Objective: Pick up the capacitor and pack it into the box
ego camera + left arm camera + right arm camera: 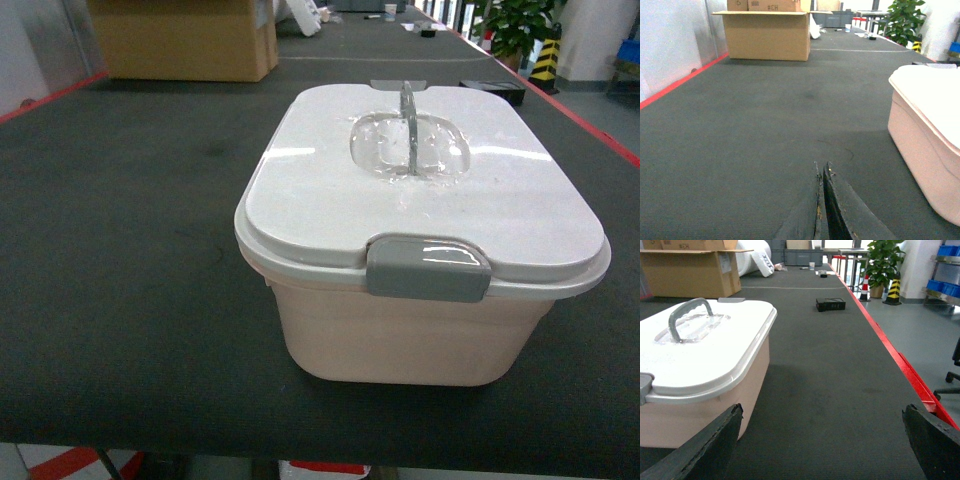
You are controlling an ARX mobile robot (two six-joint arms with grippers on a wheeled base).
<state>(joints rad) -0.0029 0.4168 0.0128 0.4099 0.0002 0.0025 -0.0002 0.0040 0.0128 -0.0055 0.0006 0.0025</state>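
The pale pink box (400, 335) stands in the middle of the dark table with its white lid (320, 200) on and the grey latch (428, 268) at the front. The clear handle stands upright in the lid's recess. The box (927, 150) lies to the right of my left gripper (822, 167), which is shut with nothing between its tips. To the left of my right gripper (822, 412) the box (700, 405) shows again; this gripper is open wide and empty. No gripper shows in the head view. The capacitor is out of view.
A brown cardboard carton (185, 40) stands at the far left of the table. A small black block (830, 304) lies far ahead on the right. The table's red edge (890, 350) runs along the right side, with a potted plant (882, 262) beyond.
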